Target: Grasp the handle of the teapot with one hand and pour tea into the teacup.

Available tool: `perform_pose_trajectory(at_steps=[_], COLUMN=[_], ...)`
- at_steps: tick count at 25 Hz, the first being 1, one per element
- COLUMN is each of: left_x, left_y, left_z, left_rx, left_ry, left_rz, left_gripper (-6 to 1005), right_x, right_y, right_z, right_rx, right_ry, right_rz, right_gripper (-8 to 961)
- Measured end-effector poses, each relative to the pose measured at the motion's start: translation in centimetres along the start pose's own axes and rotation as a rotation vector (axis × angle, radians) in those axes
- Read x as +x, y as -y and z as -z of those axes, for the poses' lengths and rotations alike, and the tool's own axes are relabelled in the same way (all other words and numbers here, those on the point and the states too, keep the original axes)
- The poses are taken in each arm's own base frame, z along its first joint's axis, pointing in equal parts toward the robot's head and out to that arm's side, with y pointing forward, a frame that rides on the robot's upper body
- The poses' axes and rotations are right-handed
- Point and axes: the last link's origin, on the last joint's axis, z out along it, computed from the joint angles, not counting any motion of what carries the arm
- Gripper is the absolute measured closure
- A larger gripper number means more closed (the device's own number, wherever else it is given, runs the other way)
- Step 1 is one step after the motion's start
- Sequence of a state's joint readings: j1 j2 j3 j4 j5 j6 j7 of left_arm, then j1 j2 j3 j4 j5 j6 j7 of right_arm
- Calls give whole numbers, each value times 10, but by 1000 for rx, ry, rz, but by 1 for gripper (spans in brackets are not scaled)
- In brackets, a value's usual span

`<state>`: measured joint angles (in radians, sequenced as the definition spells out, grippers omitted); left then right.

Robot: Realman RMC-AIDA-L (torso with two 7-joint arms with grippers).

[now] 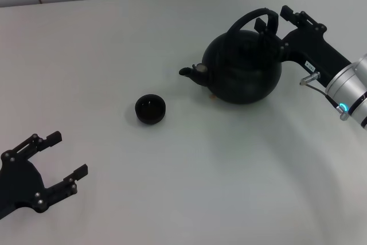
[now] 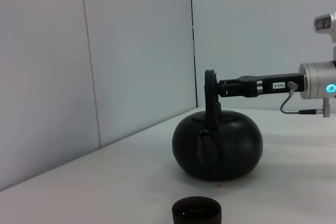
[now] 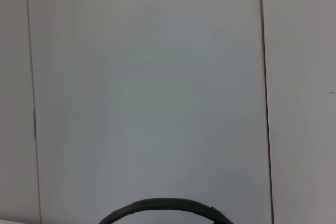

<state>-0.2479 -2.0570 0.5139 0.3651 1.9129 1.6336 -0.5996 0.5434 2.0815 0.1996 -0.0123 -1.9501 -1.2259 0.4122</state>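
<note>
The teapot (image 1: 245, 67) stands upright on the white table (image 1: 189, 193), at about 1 o'clock from the table's centre in the head view. Its short spout (image 1: 189, 72) points toward 9 o'clock, at the teacup (image 1: 151, 109). The teacup sits near the spout but apart from it, toward 8 o'clock of the teapot, close to the table's centre.

The right gripper (image 1: 278, 20) is at the handle (image 1: 252, 18), opening to let go of it. Its jaws stand open, one finger on each side of the handle's right-hand end near the crown; contact cannot be confirmed. In the left wrist view the right gripper reaches level at the upper part of the arch. The right wrist view shows only the top curve of the handle against a wall.

The left gripper (image 1: 57, 158) rests low at about 8 o'clock, well apart from both vessels, jaws wide and holding nothing.

Materials and shapes: the teapot is a squat, rounded body in matte black, with a small lid knob and a thick arched handle. The teacup is a small round handleless bowl, also black.

Handling judgement: the teapot looks heavy and rigid, possibly cast metal or stoneware. The handle is stiff and rounded, so it may rotate in the grip when tilted. Take hold at the crown of the arch, over the body's centre. The teacup looks light and easily knocked; keep the spout clear of its rim.
</note>
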Motion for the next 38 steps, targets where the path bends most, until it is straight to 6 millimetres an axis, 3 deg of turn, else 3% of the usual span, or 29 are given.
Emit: perform_pose_trajectory(at_steps=[7,13,23,24,29,38], left_x=[0,0,-1,-1,-1,1], left_y=[0,-1,-2,-2,-2,-2], left_z=[0,1,2,1,1,-1], left_rx=[-1,-1,-2,-4,-9,-15], left_ry=[-2,-3,-1,0,1,-3], left_rz=[-2,-1,0,0,2,3], left_gripper=[201,201,200,200,201,200], right_x=[1,3,1,0,-7,-10], right_y=[0,1,-1,1,8,12], right_z=[3,10,65,78,97,105], right_rx=[0,4,-13,-50,-214,-463], right_ry=[2,5,125,126,63,-137], right_rz=[4,1,-6,-30,-96,-48], right_gripper=[287,275,256,254,244,227])
